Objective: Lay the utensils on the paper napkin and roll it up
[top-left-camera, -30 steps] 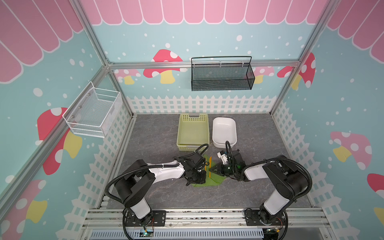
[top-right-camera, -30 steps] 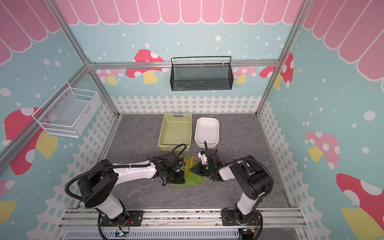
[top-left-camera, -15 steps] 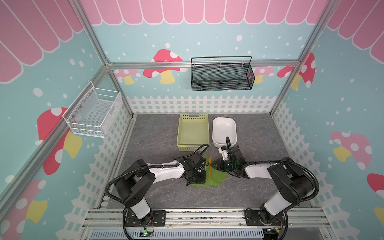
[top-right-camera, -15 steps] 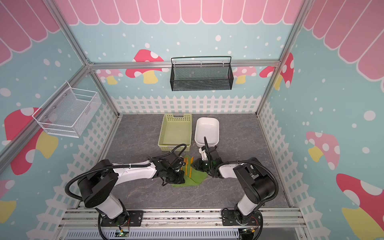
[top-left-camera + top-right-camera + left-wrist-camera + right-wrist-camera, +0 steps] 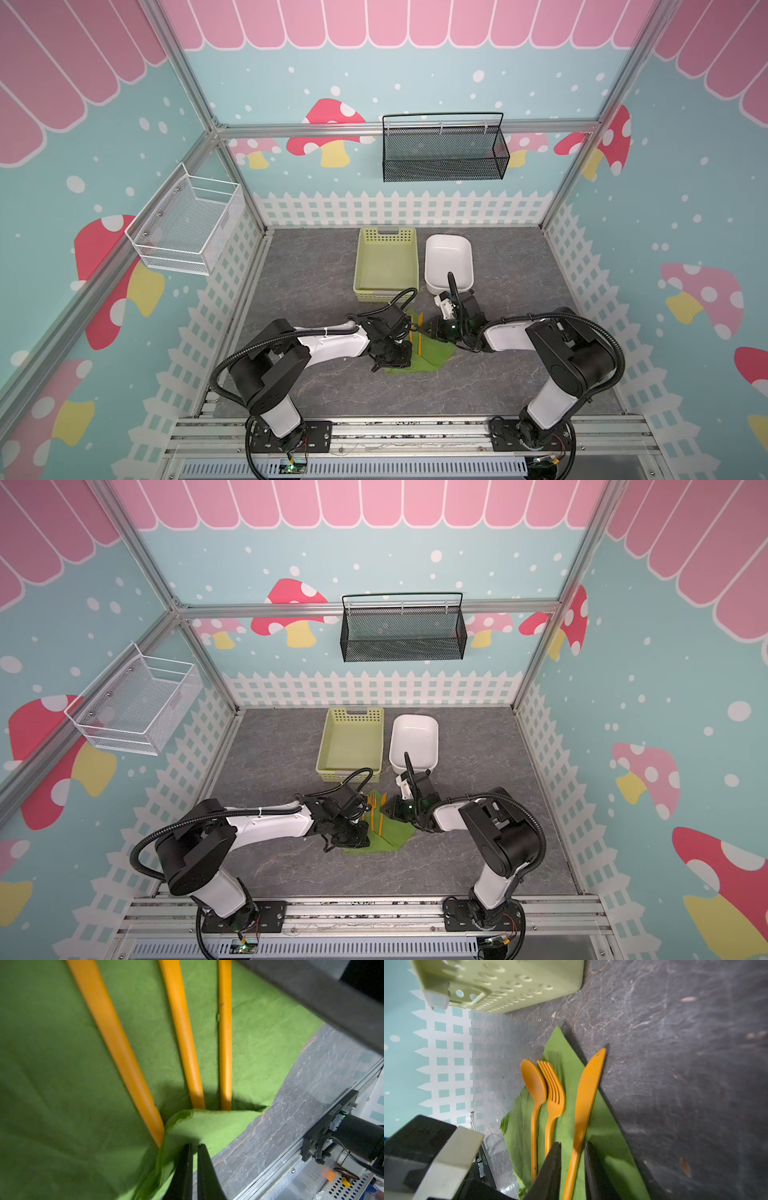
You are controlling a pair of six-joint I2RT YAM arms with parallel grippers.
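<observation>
The green paper napkin [image 5: 434,358] [image 5: 395,837] lies on the grey table. The orange spoon [image 5: 533,1082], fork [image 5: 554,1089] and knife [image 5: 588,1088] lie side by side on it. In a top view the fork [image 5: 372,808] and knife [image 5: 381,817] show. My right gripper [image 5: 573,1143] [image 5: 433,328] is open, its fingers straddling the knife's handle with a small gap on each side. My left gripper [image 5: 194,1146] [image 5: 360,840] is shut on a napkin corner folded over the three handle ends [image 5: 195,1097].
A pale yellow-green perforated basket [image 5: 386,262] [image 5: 500,982] and a white dish [image 5: 449,262] stand just behind the napkin. A black wire basket [image 5: 442,153] hangs on the back wall and a white mesh basket [image 5: 187,228] on the left wall.
The right gripper has moved a little along the knife, and its jaws have loosened around the handle. The left gripper has stayed still.
</observation>
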